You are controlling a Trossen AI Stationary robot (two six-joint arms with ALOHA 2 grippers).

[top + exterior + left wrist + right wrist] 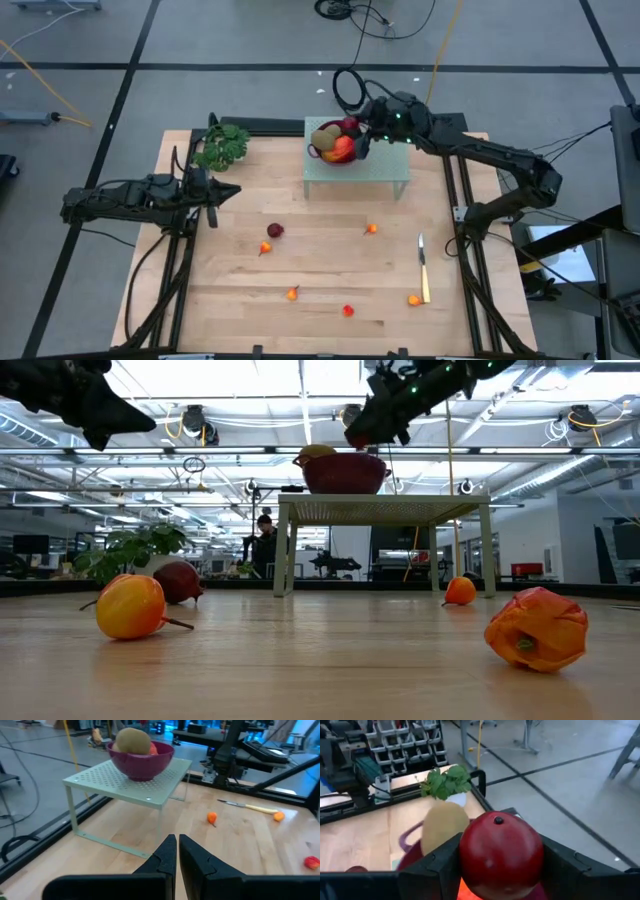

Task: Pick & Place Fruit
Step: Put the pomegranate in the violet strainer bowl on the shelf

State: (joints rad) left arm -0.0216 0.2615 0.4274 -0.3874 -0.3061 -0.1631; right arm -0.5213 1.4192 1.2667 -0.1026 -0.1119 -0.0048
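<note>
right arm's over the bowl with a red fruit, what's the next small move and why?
Probably open the right gripper to drop the dark red fruit. It sits clamped between the fingers directly above the bowl, which already holds other fruit, so release looks due. Left gripper waits shut.

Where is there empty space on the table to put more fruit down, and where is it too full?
Bare wood lies between the leafy sprig and the dark red ball, and between the small orange fruit and the knife. The bowl on the little green stand is crowded, with the right gripper holding a red ball above it.
</note>
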